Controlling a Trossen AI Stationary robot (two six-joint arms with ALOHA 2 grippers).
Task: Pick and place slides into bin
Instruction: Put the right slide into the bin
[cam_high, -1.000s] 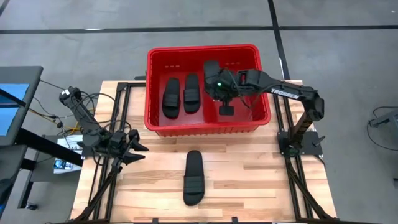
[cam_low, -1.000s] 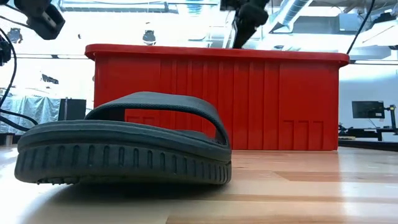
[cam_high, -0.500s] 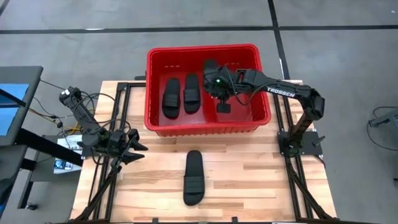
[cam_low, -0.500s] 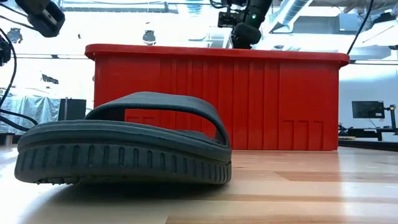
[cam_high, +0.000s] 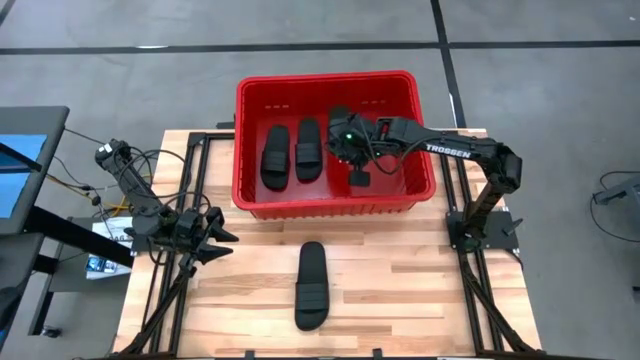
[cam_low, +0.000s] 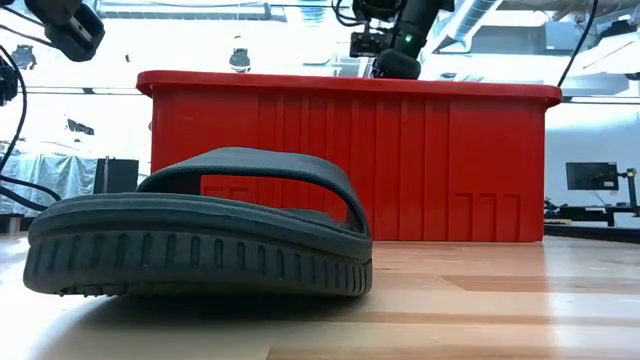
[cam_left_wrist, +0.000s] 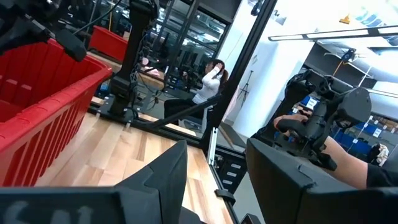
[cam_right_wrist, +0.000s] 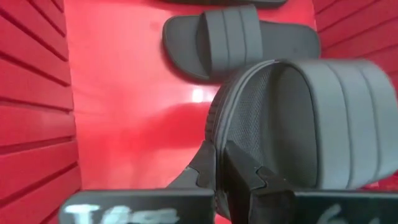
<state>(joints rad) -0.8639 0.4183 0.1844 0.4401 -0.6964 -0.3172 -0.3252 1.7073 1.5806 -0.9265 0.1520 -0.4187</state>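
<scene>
Slides: two (cam_high: 290, 153) lie in the red bin (cam_high: 250, 195) upper centre; right tool (cam_right_wrist: 219, 171) pinches a third slide (cam_right_wrist: 311, 118) inside; fourth (cam_high: 311, 285) on the tabletop (cam_high: 400, 300) below; left tool (cam_high: 222, 238) spread, far left

The held slide (cam_high: 338, 120) is mostly hidden beneath the right arm.

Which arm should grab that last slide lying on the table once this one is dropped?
Probably left: its gripper waits open at the table's left edge beside the last slide, while the right gripper is inside the bin, shut on a slide.
</scene>
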